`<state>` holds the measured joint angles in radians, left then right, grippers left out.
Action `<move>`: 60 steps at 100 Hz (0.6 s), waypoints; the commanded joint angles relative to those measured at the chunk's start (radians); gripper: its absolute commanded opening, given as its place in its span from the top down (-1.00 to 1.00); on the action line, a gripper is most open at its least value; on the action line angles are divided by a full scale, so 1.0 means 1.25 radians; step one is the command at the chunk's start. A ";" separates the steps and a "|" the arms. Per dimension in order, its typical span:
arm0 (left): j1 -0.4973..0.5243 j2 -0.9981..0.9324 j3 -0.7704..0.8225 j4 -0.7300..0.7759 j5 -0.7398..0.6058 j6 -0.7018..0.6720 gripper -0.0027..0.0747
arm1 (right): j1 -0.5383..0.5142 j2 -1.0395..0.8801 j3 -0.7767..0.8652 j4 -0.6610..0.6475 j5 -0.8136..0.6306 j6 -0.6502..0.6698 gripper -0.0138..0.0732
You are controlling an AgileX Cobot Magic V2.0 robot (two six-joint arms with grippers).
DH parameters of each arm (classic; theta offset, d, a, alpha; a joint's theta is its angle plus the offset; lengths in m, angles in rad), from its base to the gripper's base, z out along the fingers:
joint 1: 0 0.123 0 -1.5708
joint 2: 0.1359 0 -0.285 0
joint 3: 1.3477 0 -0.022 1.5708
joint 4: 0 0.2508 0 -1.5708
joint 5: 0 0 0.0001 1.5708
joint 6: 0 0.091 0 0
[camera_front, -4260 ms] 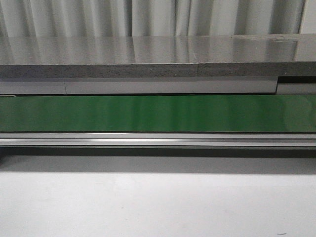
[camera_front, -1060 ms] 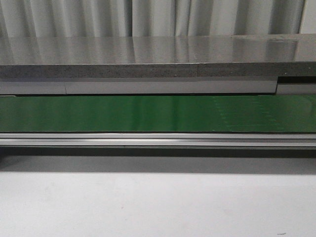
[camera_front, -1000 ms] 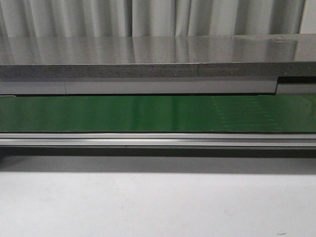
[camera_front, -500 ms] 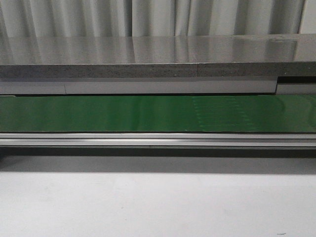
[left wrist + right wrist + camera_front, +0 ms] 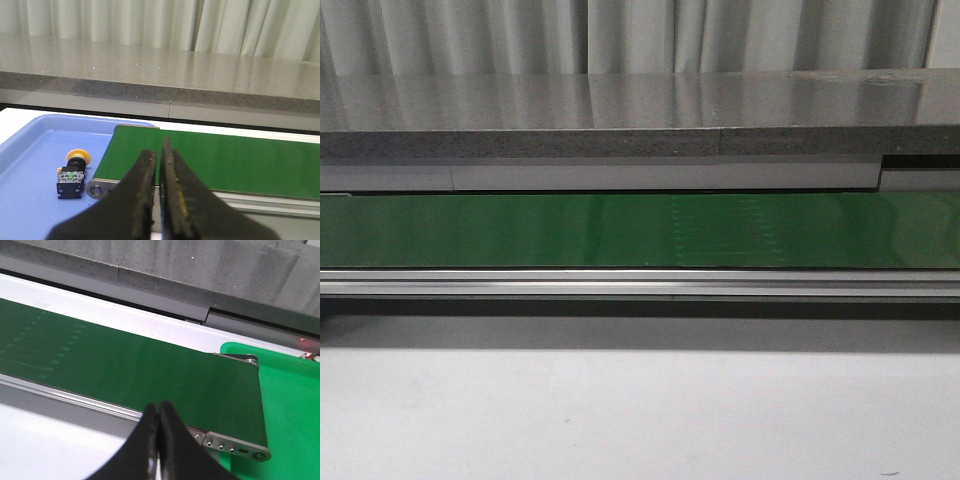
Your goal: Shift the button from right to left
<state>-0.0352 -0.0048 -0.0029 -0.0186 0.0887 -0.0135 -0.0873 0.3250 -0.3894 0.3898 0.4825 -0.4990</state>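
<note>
A button (image 5: pixel 73 172) with a round orange-yellow cap and a black boxy body lies on its side in a blue tray (image 5: pixel 30 150), just off the end roller of the green belt (image 5: pixel 240 160). My left gripper (image 5: pixel 159 150) hovers near that belt end, to the side of the button and apart from it, shut with nothing between its fingers. My right gripper (image 5: pixel 158 407) is shut and empty over the near rail of the belt (image 5: pixel 125 365), close to its other end. Neither gripper shows in the front view.
A green tray (image 5: pixel 290 390) sits beyond the belt's end on the right arm's side. The belt (image 5: pixel 620 230) runs across the front view, with a metal rail in front, a grey stone counter (image 5: pixel 620 110) behind and a white tabletop (image 5: pixel 640 420) in front.
A faint dotted patch on the green belt has drifted leftward from the right part toward the middle. Nothing else differs in the front view.
</note>
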 commanded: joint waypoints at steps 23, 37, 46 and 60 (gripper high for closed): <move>-0.006 -0.030 0.033 -0.006 -0.064 -0.010 0.92 | 0.001 0.005 -0.021 0.016 -0.057 -0.005 0.84; -0.006 -0.030 0.033 -0.006 -0.064 -0.010 0.92 | 0.001 0.005 -0.021 -0.003 -0.063 -0.005 0.84; -0.006 -0.030 0.033 -0.006 -0.064 -0.010 0.92 | 0.001 0.005 -0.021 -0.019 -0.072 -0.004 0.84; -0.006 -0.030 0.033 -0.006 -0.064 -0.010 0.92 | 0.009 -0.013 -0.019 -0.091 -0.072 0.069 0.84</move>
<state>-0.0352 -0.0048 -0.0029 -0.0186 0.0887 -0.0135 -0.0853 0.3156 -0.3894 0.3311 0.4764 -0.4753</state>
